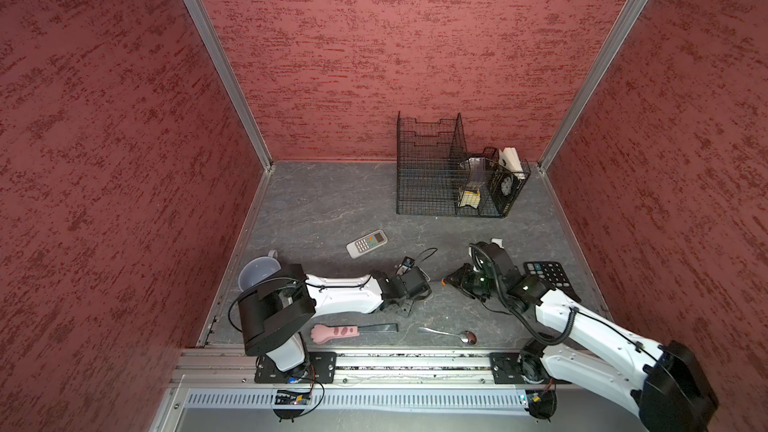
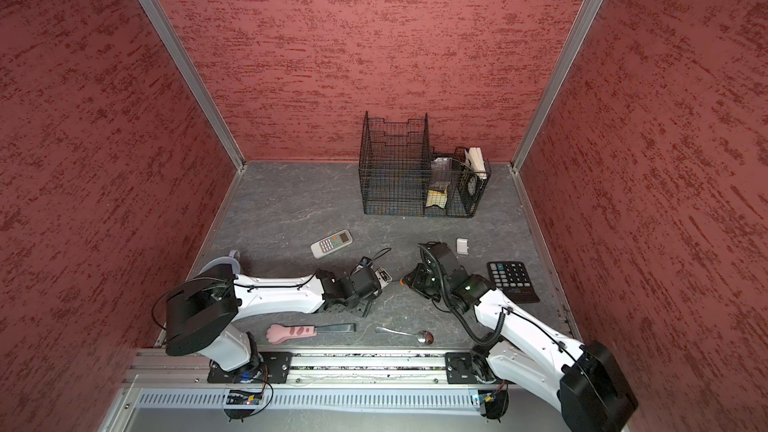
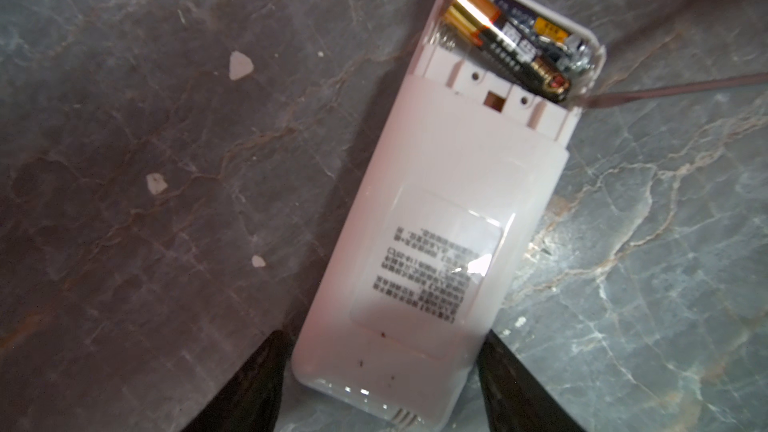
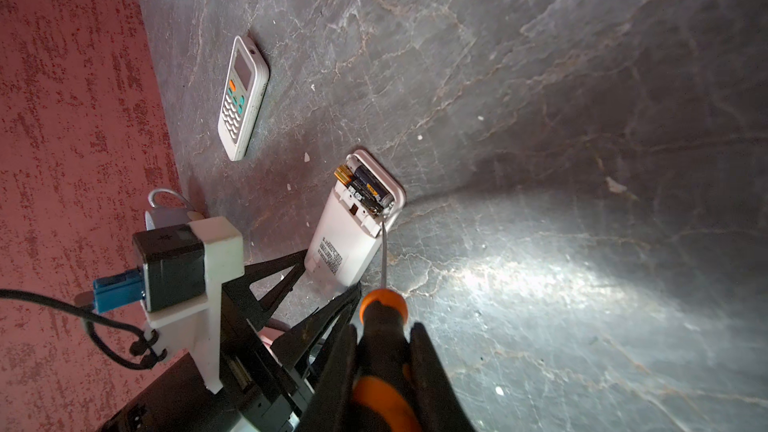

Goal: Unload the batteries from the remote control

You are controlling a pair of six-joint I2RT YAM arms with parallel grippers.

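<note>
The white remote control (image 3: 436,209) lies face down on the grey tabletop with its battery bay uncovered. My left gripper (image 3: 384,351) is open around the remote's lower end, one finger on each long side. Two batteries (image 3: 511,47) sit in the bay; the nearer one lies askew, its end over the bay's edge. My right gripper (image 4: 383,330) is shut on the orange-handled screwdriver (image 4: 382,303). The thin shaft (image 3: 665,91) reaches the bay's corner beside that battery's end. In a top view the bay end (image 2: 384,275) shows beyond my left gripper (image 2: 374,280), opposite my right gripper (image 2: 411,280).
A second remote (image 1: 366,243) lies face up behind my left arm. A small white cover (image 2: 462,245) and a black calculator (image 1: 548,278) lie by my right arm. A wire basket (image 1: 453,176) stands at the back; a cup (image 1: 257,272), pink paw tool (image 1: 336,332) and spoon (image 1: 451,333) lie nearer.
</note>
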